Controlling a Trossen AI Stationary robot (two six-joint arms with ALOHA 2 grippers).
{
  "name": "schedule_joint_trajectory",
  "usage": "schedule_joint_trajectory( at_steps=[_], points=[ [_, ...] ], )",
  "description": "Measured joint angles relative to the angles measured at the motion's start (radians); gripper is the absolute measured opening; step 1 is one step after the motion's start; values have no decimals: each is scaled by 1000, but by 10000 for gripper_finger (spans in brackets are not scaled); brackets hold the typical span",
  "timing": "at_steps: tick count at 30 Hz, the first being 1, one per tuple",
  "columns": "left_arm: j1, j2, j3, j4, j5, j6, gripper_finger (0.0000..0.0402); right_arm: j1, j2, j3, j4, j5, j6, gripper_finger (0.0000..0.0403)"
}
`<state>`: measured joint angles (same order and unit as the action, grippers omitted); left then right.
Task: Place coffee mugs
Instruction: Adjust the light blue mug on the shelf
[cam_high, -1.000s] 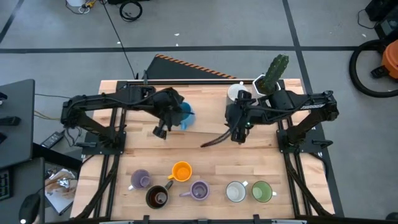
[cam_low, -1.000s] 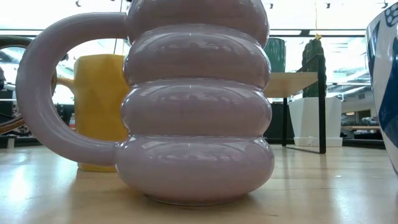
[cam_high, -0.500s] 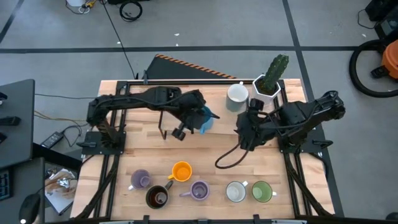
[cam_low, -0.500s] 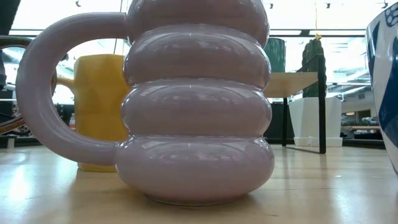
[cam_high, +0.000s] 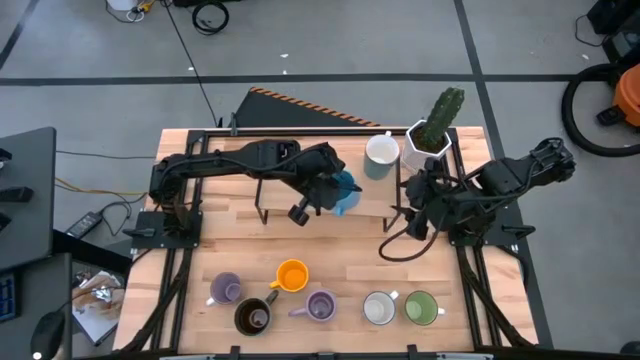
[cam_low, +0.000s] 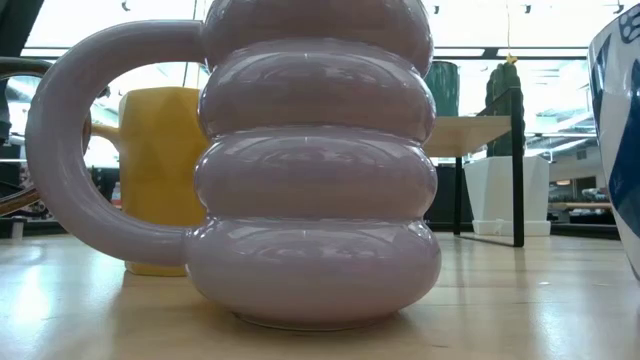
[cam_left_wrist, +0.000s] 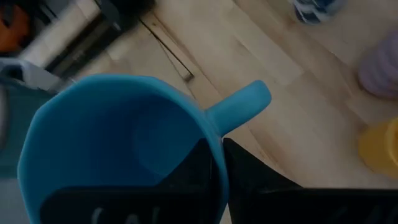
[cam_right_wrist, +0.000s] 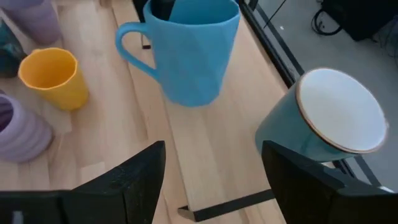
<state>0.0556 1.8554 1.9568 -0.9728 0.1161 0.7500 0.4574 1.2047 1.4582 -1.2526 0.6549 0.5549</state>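
My left gripper (cam_high: 335, 192) is shut on the blue mug (cam_high: 345, 190) over the table's middle, just near-left of a white-lined teal mug (cam_high: 380, 152). That mug stands beside the white cactus pot (cam_high: 432, 135). My right gripper (cam_right_wrist: 217, 180) is open near the table's right side (cam_high: 412, 212) and faces the blue mug (cam_right_wrist: 193, 50) from a distance. Along the near edge stand two lavender mugs (cam_high: 225, 288) (cam_high: 320, 305), a dark brown one (cam_high: 252, 316), an orange one (cam_high: 292, 275), a white one (cam_high: 378, 308) and a green one (cam_high: 420, 307). My left gripper pinches the blue mug's rim (cam_left_wrist: 216, 146) right beside the handle (cam_left_wrist: 242, 106), one finger (cam_left_wrist: 196, 171) inside the cup and one (cam_left_wrist: 255, 177) outside. The fingers come from above, pointing down. The mug hangs upright below them; it is well above the table.
A thin black metal frame (cam_high: 262, 205) stands on the far half of the table, around the spot where the blue mug hangs. A dark cable loop (cam_high: 398, 248) trails from the right arm. Bare wood lies between the frame and the near row of mugs.
My left gripper has carried the blue mug toward the table's right, from left of centre to near the teal mug, keeping it upright. My right arm has drawn back toward the right edge, still open.
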Motion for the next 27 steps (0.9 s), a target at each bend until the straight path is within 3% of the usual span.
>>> schedule_joint_trajectory(
  at_steps=[7,17,27],
  points=[
    [-6,45,0,172,-4,23,36,0,-19,-36,43,5,-17,272],
    [16,125,-1,247,-13,41,40,-1,-16,-36,64,0,-32,272],
    [39,162,-1,298,49,47,42,0,-21,-36,55,-1,-32,272]
  ],
)
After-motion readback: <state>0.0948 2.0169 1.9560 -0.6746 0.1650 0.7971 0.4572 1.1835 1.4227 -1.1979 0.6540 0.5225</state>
